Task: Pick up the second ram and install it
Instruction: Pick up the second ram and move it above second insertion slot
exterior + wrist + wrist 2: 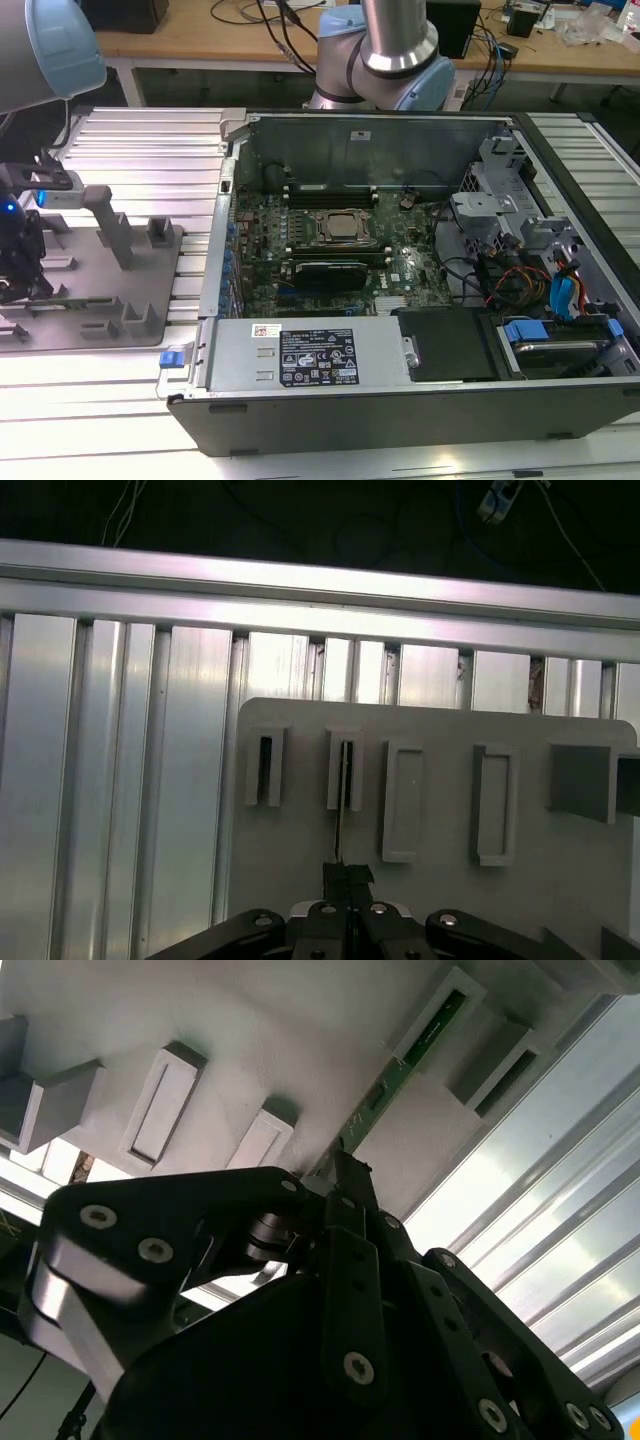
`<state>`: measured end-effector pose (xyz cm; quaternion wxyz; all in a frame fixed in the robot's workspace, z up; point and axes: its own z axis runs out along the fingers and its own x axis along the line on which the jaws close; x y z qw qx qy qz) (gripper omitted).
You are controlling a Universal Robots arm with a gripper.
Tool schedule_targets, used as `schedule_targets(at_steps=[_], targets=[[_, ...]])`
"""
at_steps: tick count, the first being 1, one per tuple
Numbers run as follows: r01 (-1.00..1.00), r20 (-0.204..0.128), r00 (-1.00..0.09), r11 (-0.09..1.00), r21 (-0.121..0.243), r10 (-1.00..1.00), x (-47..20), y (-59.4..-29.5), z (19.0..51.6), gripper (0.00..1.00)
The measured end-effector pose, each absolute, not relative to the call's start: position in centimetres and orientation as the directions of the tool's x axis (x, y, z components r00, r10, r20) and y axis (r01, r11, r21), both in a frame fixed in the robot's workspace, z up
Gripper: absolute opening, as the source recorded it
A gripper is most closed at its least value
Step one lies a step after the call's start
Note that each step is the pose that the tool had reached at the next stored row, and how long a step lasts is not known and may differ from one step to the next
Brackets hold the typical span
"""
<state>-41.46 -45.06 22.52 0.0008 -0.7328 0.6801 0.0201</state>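
The second ram point(385, 1088) is a thin green board standing on edge in the slots of the grey fixture tray point(250, 1040). In the first wrist view the second ram point(341, 820) shows edge-on as a dark line running from a tray point(280, 860) slot to my gripper point(347, 872). My black fingers are pinched together on its near end in both wrist views, with the gripper point(345, 1165) low over the tray. In the exterior view my gripper point(22, 285) hangs over the fixture tray point(110, 335) at that view's far left.
An open computer case point(400, 400) stands in the middle, with the large green motherboard point(330, 250) and processor socket inside. The arm's base point(390, 50) rises behind the case. A grey post point(110, 225) stands on the tray. Ribbed aluminium table point(120, 780) surrounds the tray.
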Motion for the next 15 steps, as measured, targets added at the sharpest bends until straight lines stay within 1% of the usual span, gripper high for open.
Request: schedule_targets(at_steps=[2, 3, 5, 15], targets=[[-0.997, -0.031, 0.074, -0.075, 0.026, -0.997, -41.5, -45.1, 22.5, 0.09], [-0.997, -0.031, 0.074, -0.075, 0.026, -0.997, -41.5, -45.1, 22.5, 0.14], [-0.997, -0.031, 0.074, -0.075, 0.026, -0.997, -41.5, -45.1, 22.4, 0.28], [-0.997, -0.030, 0.074, -0.075, 0.026, -0.997, -41.9, -45.1, 20.8, 0.28]])
